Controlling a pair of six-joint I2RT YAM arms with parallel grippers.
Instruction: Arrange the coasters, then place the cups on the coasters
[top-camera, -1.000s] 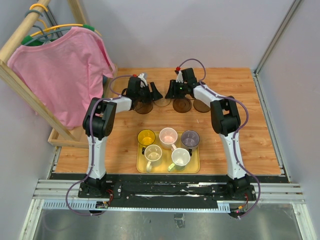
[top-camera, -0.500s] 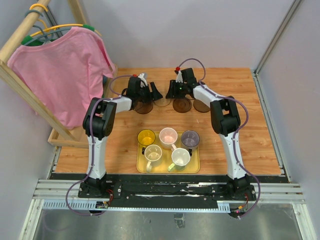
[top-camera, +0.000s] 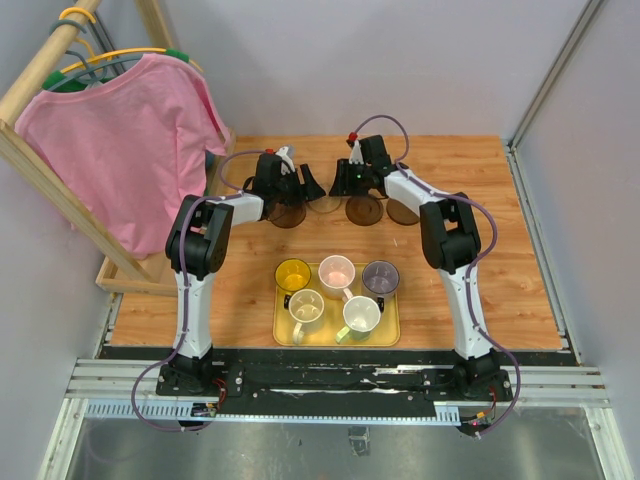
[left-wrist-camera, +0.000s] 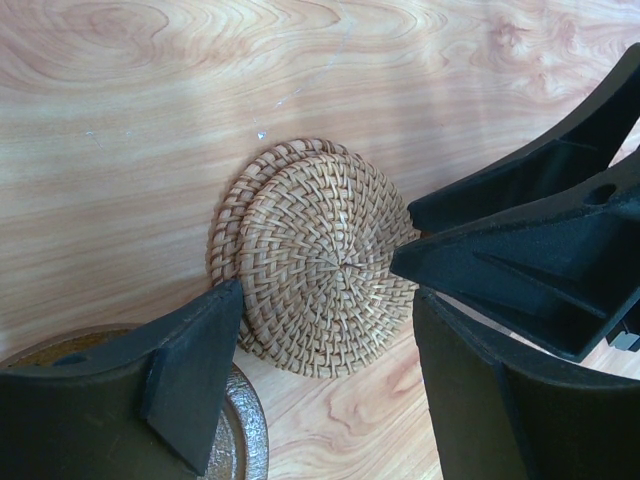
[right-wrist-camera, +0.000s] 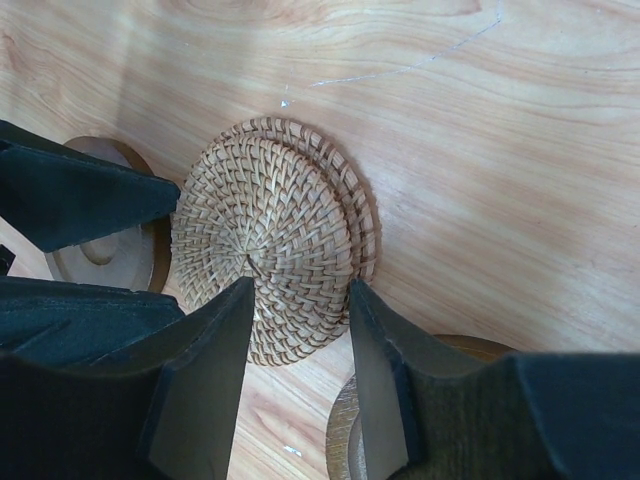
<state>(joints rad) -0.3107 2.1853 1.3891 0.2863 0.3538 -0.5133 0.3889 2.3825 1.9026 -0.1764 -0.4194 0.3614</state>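
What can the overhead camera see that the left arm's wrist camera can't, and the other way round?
Only the overhead view shows the five cups on the yellow tray and the pink shirt. Only the left wrist view shows that the woven coasters are two discs, one lying offset on the other. Both show those coasters, a dark brown coaster beside them, and the left gripper and right gripper, the left open and the right partly closed, close by.

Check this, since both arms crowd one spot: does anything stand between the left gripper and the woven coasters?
Nothing lies between the left gripper and the two overlapping woven coasters, but the right gripper reaches their opposite edge.
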